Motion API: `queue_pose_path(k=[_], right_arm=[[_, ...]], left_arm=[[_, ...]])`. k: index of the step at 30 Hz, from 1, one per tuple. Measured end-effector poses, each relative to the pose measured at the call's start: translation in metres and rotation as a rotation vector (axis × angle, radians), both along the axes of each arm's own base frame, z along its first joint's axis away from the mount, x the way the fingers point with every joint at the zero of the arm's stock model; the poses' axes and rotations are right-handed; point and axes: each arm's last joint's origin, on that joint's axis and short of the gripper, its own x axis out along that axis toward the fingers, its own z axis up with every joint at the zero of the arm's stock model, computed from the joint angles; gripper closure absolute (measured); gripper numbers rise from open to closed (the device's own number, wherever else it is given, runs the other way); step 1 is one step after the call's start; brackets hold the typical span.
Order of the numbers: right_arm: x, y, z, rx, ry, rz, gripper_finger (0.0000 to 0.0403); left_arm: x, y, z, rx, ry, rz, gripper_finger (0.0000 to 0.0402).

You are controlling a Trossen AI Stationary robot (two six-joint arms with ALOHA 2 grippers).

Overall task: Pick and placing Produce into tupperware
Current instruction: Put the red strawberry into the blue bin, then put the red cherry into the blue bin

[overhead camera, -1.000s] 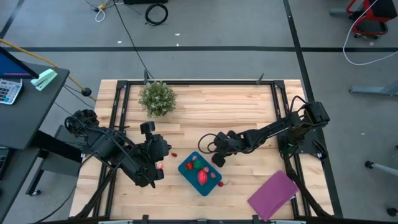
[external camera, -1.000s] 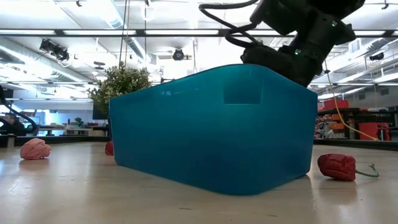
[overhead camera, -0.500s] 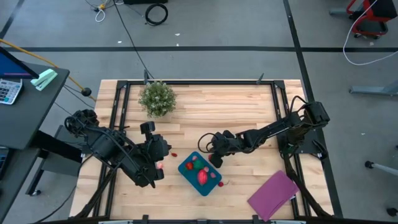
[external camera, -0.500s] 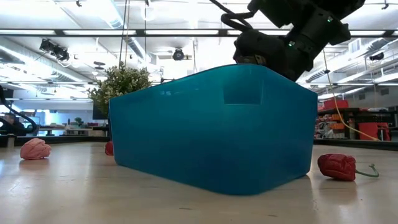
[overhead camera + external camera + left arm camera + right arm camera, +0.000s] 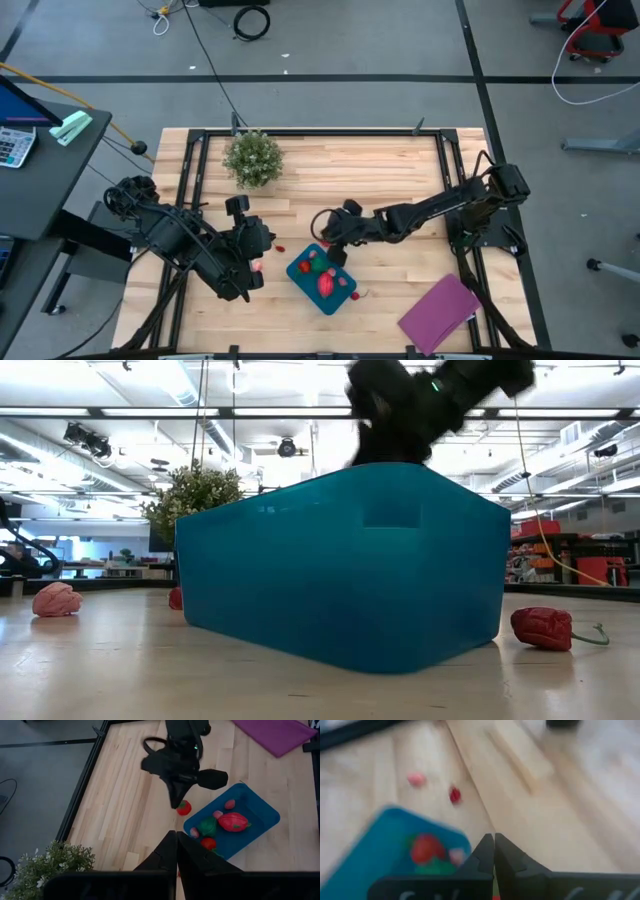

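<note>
The teal-blue tupperware (image 5: 322,283) (image 5: 340,570) sits on the table's near middle. It holds several produce pieces, among them a big red-pink one (image 5: 232,821) and a green one (image 5: 206,826). My right gripper (image 5: 333,248) (image 5: 176,802) hovers over the tupperware's far corner, shut on a small red piece (image 5: 184,808). A red piece (image 5: 278,248) and a pink piece (image 5: 258,266) lie loose to the left of the tupperware. Another red one with a stem (image 5: 540,628) lies to its right. My left gripper (image 5: 176,840) waits shut, left of the tupperware. My right gripper holds the small red piece by its green top (image 5: 181,803), pinched at the fingertips. The fingers come from above, pointing down. The piece hangs below them beside the tupperware's far corner; its red shows through the slit between the fingers (image 5: 493,896).
A bushy potted plant (image 5: 252,158) stands at the far left. A flat purple rectangle (image 5: 440,312) lies at the near right corner. Black frame rails (image 5: 320,131) run along the table's edges. Bare wood lies between the plant and the right arm.
My right gripper has risen and swung toward the table's left, from above the tupperware's right far side to above its far corner. The left arm and the loose pieces have kept still.
</note>
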Motion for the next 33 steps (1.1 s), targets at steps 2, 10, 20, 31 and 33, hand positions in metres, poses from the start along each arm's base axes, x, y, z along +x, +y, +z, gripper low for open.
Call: queue_pose_path(k=[2,10,20,31,33], right_arm=[[0.007,0.004,0.015,-0.002,-0.045,0.029,0.0401],[0.007,0.041,0.033,0.058,-0.086,0.221,0.0400],[-0.011,0.068,0.017,0.142,0.005,0.226,0.0387],[-0.032,0.080,0.003,0.114,0.208,0.212,0.0315],[-0.036,0.087,0.002,0.156,0.223,0.225,0.0306]], left_arm=[[0.000,0.000,0.000,0.000,0.000,0.000,0.0389],[0.000,0.000,0.000,0.000,0.000,0.000,0.0377],[0.000,0.000,0.000,-0.001,0.000,0.001,0.0388],[0.000,0.000,0.000,-0.001,-0.001,0.001,0.0380],[0.000,0.000,0.000,-0.001,-0.001,0.002,0.0379]])
